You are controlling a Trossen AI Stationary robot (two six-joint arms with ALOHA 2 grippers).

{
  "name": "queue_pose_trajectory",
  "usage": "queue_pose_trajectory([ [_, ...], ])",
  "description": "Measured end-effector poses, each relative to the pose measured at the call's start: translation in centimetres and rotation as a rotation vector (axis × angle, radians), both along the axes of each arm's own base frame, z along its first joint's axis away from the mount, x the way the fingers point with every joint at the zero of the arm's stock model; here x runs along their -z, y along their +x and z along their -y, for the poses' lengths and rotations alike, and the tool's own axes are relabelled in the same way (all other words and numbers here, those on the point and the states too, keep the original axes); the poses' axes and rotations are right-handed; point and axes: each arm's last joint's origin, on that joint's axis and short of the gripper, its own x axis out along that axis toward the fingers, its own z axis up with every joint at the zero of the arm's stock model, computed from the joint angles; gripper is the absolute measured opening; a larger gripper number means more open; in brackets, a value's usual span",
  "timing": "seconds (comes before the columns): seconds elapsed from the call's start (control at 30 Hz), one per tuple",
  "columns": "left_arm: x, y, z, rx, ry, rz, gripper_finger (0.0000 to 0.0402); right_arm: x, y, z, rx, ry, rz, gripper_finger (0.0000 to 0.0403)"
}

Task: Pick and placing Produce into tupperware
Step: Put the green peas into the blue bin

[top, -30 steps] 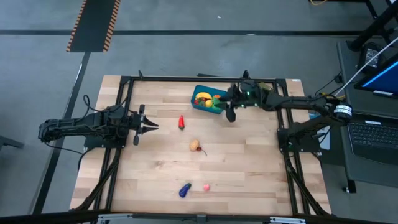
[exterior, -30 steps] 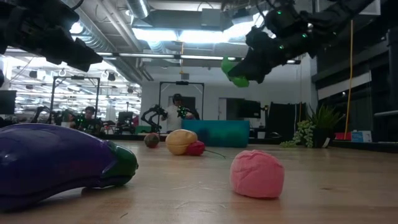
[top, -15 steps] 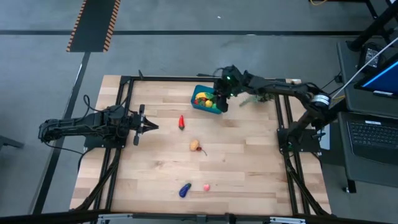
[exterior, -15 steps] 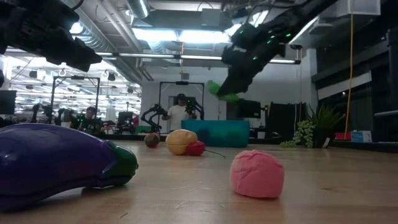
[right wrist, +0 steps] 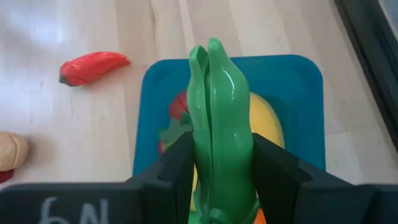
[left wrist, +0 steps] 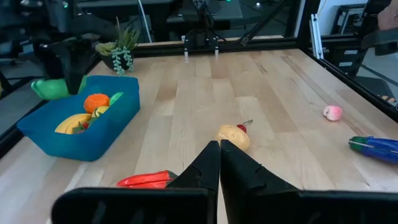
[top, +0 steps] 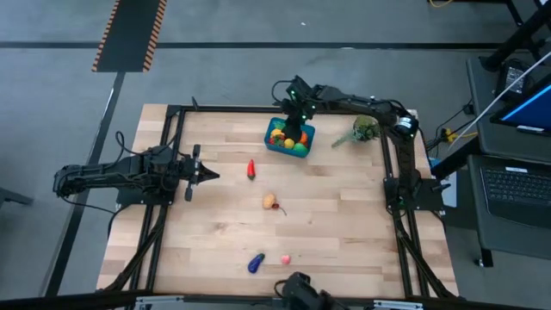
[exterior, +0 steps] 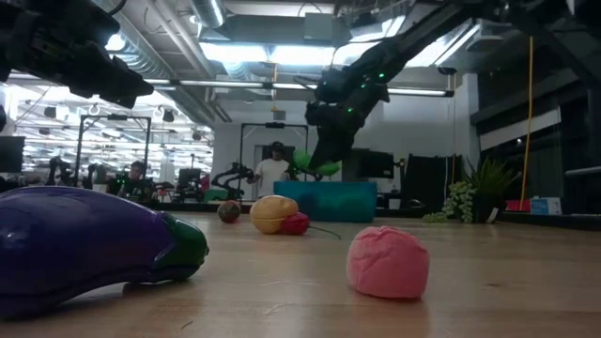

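Counter: wood top, produce scattered so each piece can be picked singly. Tupperware sits at the far edge, centre, already holding yellow, orange and red pieces; it's the drop target. Right gripper hangs over the tub, clamped on a green pepper held roughly level, probably to release straight down. Left gripper waits at mid-left of the counter, fingers together, empty, clear of the right arm's path. Loose pieces: red pepper left of the tub, tan piece mid-counter, purple eggplant and pink piece at the near edge.
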Motion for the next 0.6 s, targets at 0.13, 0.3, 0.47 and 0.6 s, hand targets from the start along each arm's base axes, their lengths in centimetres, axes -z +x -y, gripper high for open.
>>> queue_pose_trajectory([
  [0.13, 0.0, 0.0, 0.0, 0.000, 0.000, -0.001, 0.0016, 1.0, 0.8, 0.6, 0.002, 0.022, -0.033, 0.0134],
  [0.3, 0.0, 0.0, 0.0, 0.000, 0.000, 0.000, 0.0028, 2.7, 1.4, 1.1, 0.018, 0.031, -0.080, 0.0134],
  [0.47, 0.0, 0.0, 0.0, 0.000, 0.000, -0.001, 0.0038, 3.5, 1.5, 1.3, 0.022, 0.039, -0.099, 0.0134],
  [0.6, 0.0, 0.0, 0.0, 0.000, 0.000, -0.001, 0.0045, 3.5, 1.5, 1.3, 0.028, 0.039, -0.100, 0.0137],
])
